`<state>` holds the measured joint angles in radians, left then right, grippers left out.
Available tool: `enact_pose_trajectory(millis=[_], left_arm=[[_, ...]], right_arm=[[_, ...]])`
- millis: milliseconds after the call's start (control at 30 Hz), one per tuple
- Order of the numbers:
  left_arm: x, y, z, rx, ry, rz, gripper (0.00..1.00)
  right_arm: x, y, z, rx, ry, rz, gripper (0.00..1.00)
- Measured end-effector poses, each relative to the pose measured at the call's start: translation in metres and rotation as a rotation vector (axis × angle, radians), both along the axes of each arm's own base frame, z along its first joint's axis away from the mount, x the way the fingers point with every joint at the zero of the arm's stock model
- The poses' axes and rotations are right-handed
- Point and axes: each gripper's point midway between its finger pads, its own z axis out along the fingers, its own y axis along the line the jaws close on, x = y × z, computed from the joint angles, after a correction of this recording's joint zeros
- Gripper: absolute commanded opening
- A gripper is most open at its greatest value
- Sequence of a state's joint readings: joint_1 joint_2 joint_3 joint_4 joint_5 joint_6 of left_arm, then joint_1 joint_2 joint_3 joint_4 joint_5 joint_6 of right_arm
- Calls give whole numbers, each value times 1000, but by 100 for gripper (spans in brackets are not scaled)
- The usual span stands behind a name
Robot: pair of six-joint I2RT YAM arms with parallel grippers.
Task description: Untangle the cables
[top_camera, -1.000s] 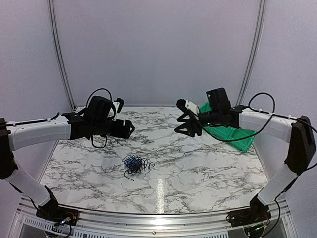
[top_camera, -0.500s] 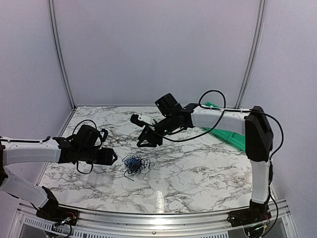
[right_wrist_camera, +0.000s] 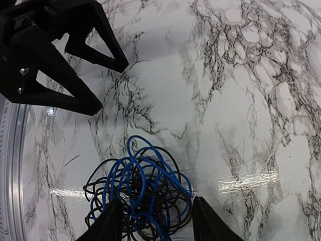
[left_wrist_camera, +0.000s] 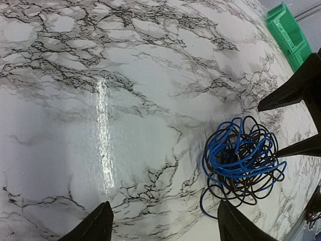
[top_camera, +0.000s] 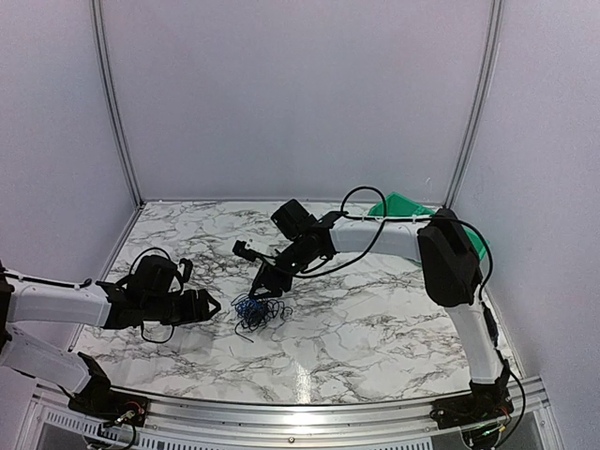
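1. Cables (top_camera: 258, 311) (left_wrist_camera: 243, 160) (right_wrist_camera: 138, 193): one loose wad of very thin wire loops, bright blue strands tangled through black ones, with a few ends straying out. I see it lying on the marble desk (top_camera: 375, 319), left of centre.
2. Left jaws: spread wide, holding nothing, low beside the wad's left side.
3. Right jaws: half open and closing, tips straddling the wad's far edge. I cannot tell whether they touch it.
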<state>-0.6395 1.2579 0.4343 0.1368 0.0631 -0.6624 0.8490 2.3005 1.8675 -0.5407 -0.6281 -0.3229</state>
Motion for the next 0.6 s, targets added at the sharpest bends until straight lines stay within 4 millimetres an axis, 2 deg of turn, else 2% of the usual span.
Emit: enact_pose_trajectory(millis=[267, 400, 600], left_arm=[[3, -6, 1, -25, -4, -5, 74], [3, -6, -1, -27, 0, -5, 74], [3, -8, -1, -34, 1, -9, 74]], right_arm=[[-6, 3, 2, 12, 39, 4, 42], [-4, 12, 6, 32, 46, 5, 36], [-2, 18, -6, 24, 74, -2, 33]])
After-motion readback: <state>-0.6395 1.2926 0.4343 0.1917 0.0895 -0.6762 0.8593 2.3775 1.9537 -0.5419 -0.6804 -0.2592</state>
